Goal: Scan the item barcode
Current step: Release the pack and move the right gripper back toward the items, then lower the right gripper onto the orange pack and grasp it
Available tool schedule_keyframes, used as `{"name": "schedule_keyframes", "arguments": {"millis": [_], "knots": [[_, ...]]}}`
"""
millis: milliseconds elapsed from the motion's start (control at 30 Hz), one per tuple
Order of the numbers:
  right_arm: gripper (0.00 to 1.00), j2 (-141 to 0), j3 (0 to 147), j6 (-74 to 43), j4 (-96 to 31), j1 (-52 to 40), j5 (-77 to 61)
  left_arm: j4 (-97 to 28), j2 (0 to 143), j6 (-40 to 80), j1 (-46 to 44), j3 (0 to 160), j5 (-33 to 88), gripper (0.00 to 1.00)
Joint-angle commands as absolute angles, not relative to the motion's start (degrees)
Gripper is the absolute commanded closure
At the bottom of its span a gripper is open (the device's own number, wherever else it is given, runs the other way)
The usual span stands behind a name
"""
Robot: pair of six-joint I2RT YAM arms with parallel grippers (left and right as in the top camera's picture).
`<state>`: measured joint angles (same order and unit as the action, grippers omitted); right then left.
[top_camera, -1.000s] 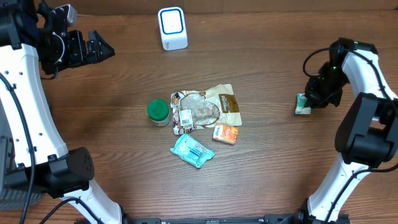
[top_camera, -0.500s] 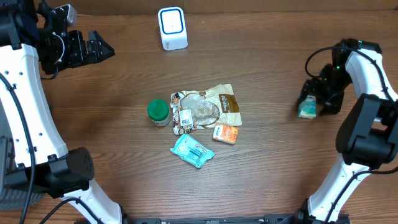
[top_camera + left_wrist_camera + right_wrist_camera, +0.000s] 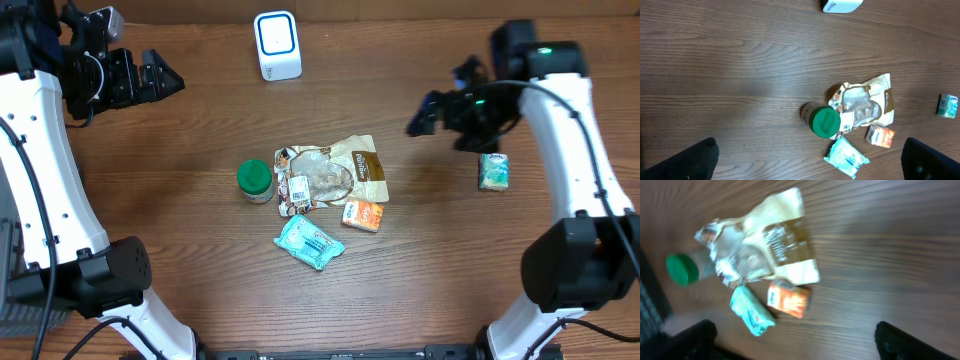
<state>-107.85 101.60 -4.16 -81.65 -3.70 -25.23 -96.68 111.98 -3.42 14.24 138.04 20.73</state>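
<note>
Upper left: your left gripper (image 3: 172, 72), jaws wide, empty. Top centre: white boxy barcode scanner (image 3: 277, 45). Right of centre: your right gripper (image 3: 438, 98), jaws wide, empty. Mid-right: small teal-and-white printed packet (image 3: 493, 171), lying on the brown wooden table (image 3: 200, 260), apart from both grippers.

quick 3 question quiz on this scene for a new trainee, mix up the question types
1. Fill in: the scanner is mostly ___ in colour.
2. True or false: the right gripper holds the small box.
3. Which lies nearest the jar? A bag; B scanner; C small box.

Key
1. white
2. false: the jaws are open and the box lies on the table, apart from them
3. A
</note>
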Motion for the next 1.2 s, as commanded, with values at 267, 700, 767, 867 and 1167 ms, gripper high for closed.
{"name": "schedule_keyframes", "arguments": {"millis": [267,700,767,867,1167], "knots": [[0.49,-108.4,91.33,-6.07,-70.98,-19.99,-25.32,-96.79,111.46,-4.51,13.89,138.58,20.34,0.0],[0.73,-108.44,78.98,-29.34,-51.37,-35.46,-19.38,-96.79,111.48,-4.51,13.87,138.58,20.34,0.0],[0.73,-108.44,77.32,-33.76,-48.75,-37.5,-16.73,-96.79,111.48,-4.51,13.87,138.58,20.34,0.01],[0.73,-108.44,75.2,-41.41,-46.74,-39.77,-10.02,-96.79,111.48,-4.51,13.87,138.58,20.34,0.0],[0.71,-108.47,72.58,-48.45,-46.83,-40.32,-2.0,-96.79,111.48,-4.51,13.87,138.58,20.34,0.01]]}}
